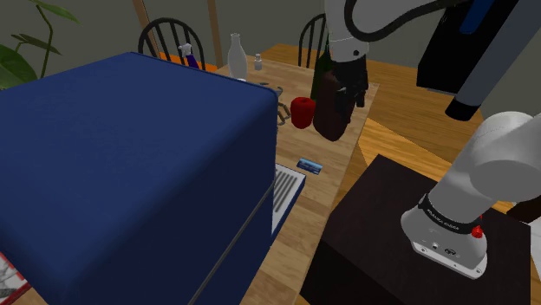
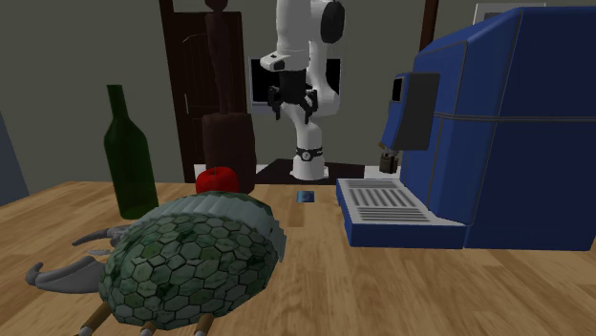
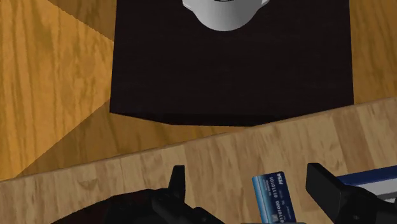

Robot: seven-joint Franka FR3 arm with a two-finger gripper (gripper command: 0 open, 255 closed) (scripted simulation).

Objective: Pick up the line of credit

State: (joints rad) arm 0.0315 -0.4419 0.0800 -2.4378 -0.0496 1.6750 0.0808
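The gripper [image 3: 248, 178] is standing open and holding nothing, well above the wooden worktop [image 3: 127, 175]. The blue card [image 3: 275, 197] is lying flat under it, just beside the tray [image 2: 382, 202] of the blue machine [image 2: 516, 124]. It is sitting between the fingers but nearer to one, and its long axis is running across the line that joins them.

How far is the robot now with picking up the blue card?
Done: the end effector hangs roughly above the blue card. In progress: the approach, with the fingers open and well above the card, which lies flat on the wooden table. Left: descend, close on the card, lift.
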